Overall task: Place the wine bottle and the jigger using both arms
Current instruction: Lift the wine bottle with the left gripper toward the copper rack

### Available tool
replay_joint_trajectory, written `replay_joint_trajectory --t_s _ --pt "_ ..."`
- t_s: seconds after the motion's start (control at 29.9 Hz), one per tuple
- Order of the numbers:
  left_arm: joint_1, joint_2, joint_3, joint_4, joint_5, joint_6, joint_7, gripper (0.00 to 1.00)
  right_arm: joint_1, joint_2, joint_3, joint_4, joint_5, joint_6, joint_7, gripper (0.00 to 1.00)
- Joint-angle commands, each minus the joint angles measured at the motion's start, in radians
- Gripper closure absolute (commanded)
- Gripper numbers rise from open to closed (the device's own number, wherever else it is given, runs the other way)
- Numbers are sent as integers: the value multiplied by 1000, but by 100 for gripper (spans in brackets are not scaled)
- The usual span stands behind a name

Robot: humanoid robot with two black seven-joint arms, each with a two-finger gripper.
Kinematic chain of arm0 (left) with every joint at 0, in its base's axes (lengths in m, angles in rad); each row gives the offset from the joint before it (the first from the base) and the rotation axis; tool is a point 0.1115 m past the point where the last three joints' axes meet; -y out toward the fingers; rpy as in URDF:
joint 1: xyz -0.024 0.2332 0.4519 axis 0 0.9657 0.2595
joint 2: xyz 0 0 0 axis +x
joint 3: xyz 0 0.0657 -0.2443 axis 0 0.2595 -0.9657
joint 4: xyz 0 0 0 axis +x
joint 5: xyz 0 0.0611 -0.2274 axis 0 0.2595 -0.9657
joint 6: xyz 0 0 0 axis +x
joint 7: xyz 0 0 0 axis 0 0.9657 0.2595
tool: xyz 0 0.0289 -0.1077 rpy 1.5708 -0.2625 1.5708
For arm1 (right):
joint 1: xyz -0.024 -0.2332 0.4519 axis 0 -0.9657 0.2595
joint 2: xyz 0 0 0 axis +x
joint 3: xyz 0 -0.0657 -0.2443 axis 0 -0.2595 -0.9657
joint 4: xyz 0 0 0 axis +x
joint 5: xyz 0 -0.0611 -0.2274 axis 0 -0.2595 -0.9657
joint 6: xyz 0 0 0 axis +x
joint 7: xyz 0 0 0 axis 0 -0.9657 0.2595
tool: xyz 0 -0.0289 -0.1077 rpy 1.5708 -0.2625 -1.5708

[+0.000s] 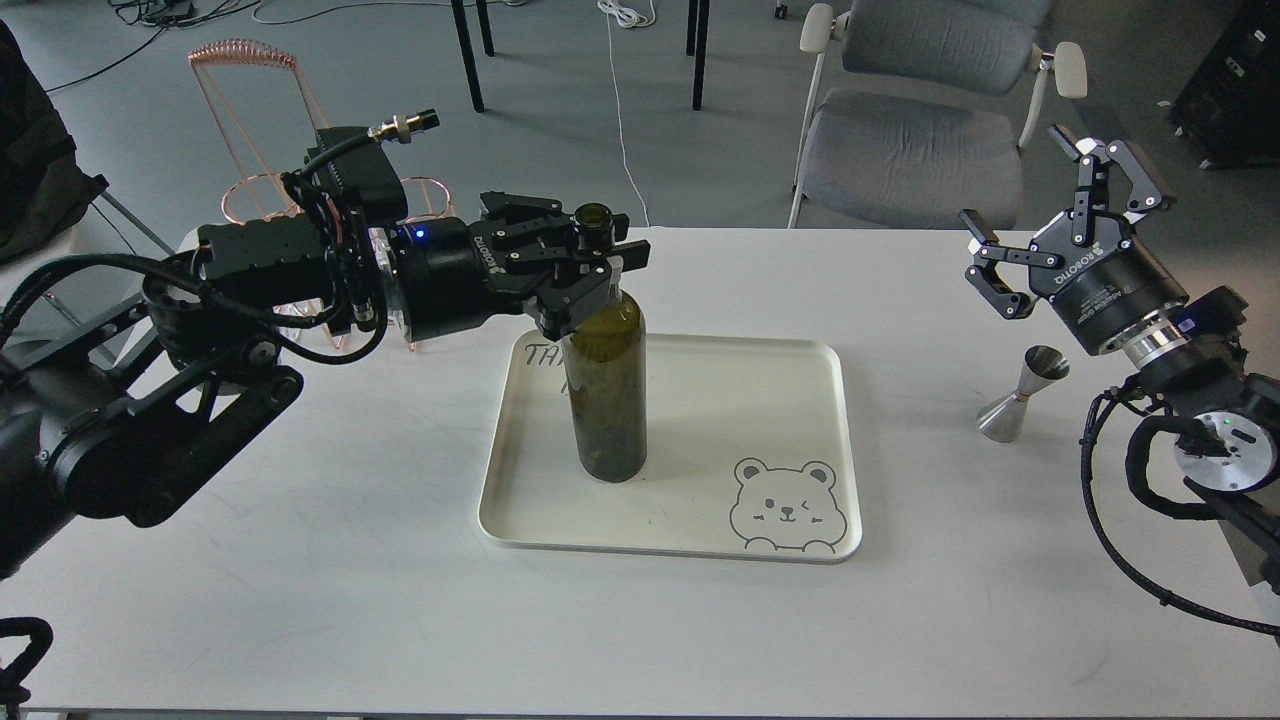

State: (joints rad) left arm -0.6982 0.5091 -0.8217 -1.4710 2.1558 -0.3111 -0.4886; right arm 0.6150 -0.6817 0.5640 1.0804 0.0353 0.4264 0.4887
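Bright, even overhead light; soft faint shadows fall toward six o'clock on the counter [300,600]; focus sharp throughout.

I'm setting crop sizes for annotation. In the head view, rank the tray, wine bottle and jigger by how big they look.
1. Tray, by far the largest.
2. Wine bottle, upright on the tray with the left gripper around its neck.
3. Jigger, smallest, on the table near the open right gripper.

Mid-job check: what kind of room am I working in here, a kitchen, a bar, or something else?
Probably an office or lab rather than a bar: a plain white table, a grey office chair behind it, and loose cables on a grey floor. The wine bottle stands on a cream tray.
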Motion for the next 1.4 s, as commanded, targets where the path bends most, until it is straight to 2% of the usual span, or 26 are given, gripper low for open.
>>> replay_joint_trajectory --t_s 0.0,0.17,0.3,0.43,0.57,0.7,0.8,0.94,1.1,1.2,1.37 --pt "-9 0 -5 -8 -4 3 0 91 0 1 0 0 0 0 0 1" --pt "-127 32 -13 -14 -55 1 0 91 0 -1 0 0 0 -1 0 1" --pt "-207 156 -10 -28 -174 -8 0 90 0 -1 0 0 -8 -1 0 1" --pt "-210 337 -2 -78 -289 -28 0 90 0 -1 0 0 -8 -1 0 1" --pt "-158 512 19 -110 -336 -25 0 90 0 -1 0 1 -8 -1 0 1" --pt "-112 607 35 -112 -347 9 0 90 0 -1 0 1 -8 -1 0 1" --pt "-76 624 33 -101 -358 27 0 90 0 -1 -1 1 -8 -1 0 1" --pt "-92 621 18 -48 -373 24 0 90 0 -1 -1 1 -8 -1 0 1" --pt "-225 611 36 37 -424 15 0 90 0 1 -1 0 -9 -1 0 1" --pt "-250 599 35 90 -428 13 0 90 0 5 -1 0 -9 -3 0 1" --pt "-348 505 50 195 -421 13 0 90 0 7 -1 0 -17 -3 0 1"
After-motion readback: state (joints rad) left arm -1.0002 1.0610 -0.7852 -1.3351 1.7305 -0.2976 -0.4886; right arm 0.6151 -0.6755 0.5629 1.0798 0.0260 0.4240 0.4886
